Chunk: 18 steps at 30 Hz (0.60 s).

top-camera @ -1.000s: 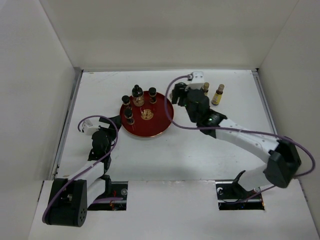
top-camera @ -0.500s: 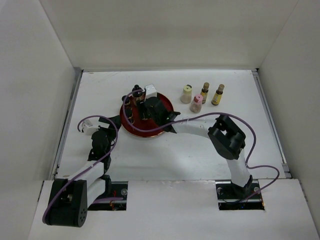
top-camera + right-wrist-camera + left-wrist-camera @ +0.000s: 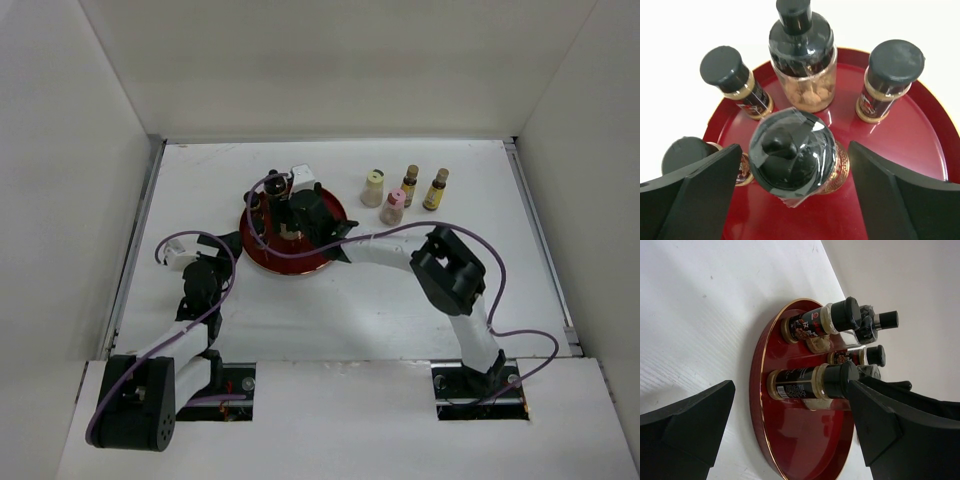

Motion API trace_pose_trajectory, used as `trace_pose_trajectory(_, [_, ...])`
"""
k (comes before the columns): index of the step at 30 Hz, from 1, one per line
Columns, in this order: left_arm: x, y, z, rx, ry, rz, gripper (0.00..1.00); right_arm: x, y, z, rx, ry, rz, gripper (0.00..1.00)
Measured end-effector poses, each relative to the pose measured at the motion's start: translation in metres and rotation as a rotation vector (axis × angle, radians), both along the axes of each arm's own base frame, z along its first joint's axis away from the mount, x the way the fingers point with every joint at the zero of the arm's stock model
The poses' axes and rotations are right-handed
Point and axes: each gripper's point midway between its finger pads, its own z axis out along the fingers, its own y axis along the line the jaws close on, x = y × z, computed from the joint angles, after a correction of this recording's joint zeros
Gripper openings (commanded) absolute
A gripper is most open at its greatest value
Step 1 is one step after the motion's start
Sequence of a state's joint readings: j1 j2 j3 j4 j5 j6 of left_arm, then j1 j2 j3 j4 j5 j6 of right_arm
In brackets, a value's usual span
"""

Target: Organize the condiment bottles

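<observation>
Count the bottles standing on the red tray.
5, all on the red tray: a tall jar at the back, a black-capped bottle back left, another back right, a third front left, partly hidden, and a film-wrapped bottle in the middle. More may hide nearer the camera.

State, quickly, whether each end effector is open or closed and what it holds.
Left end effector: open, holding nothing.
Right end effector: open, fingers either side of the wrapped black-capped bottle, not gripping it.

Overhead and both close wrist cameras share the tray (image 3: 296,264)
</observation>
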<state>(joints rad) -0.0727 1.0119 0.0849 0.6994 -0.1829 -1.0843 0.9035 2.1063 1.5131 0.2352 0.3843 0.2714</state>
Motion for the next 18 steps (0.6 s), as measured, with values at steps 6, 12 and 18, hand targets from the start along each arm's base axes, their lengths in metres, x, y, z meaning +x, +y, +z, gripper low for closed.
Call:
trace_pose_trajectory(6, [0.0, 0.0, 0.001, 0.0, -0.005, 0.001, 1.0, -0.011, -0.013, 0.034, 0.039, -0.029, 0.003, 1.0])
trace_pose_trajectory(12, [0.0, 0.0, 0.004, 0.0, -0.013, 0.001, 1.0, -0.02, -0.068, 0.112, 0.151, -0.13, -0.033, 0.74])
trace_pose_trajectory(18, [0.0, 0.0, 0.005, 0.001, -0.017, 0.002, 1.0, 0.02, -0.194, 0.121, 0.168, -0.156, -0.298, 0.43])
